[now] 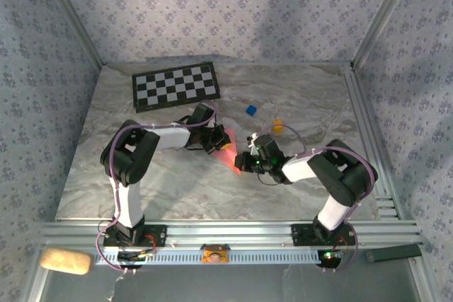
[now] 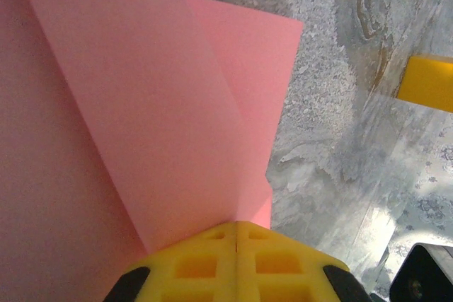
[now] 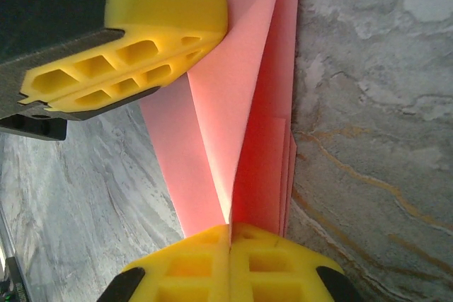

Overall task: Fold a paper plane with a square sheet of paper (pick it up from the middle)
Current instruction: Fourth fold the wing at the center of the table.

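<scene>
Paper plane (image 1: 228, 151): part-folded, salmon-pink, located near the middle of the table (image 1: 177, 182), between the two arms. Whether its lower edge touches the table cannot be determined.

1. Left side. The checkerboard mat (image 1: 175, 85) lies at 11 o'clock from the paper plane, well apart, and is not involved. The left gripper (image 2: 236, 235) is fully closed, with its yellow fingers pinching the paper at the point where two folded flaps converge. In the right wrist view the left gripper (image 3: 212, 33) clamps the far end of the folded layers, at 11 o'clock.

2. Centre. The right wrist view shows several layers stacked along the 3 o'clock edge, slightly stepped rather than flush. A raised centre fold runs between the two pinch points.

3. Right side. The right gripper (image 3: 230, 235) is likewise fully closed on the near end of the same fold. The blue block (image 1: 250, 109) and the orange block (image 1: 277, 126) sit at 1 and 2 o'clock from the paper plane, apart from it.

Procedure (judged): the step in hand appears to be setting or tightening a lengthwise crease.
- Maintain both pinches; releasing one end would let the layers spring open.
- Move the arms together, as opposing pulls could tear thin paper.
- Square the stepped edges before pressing, or the wings will be uneven.
- Route motion away from both blocks.
</scene>
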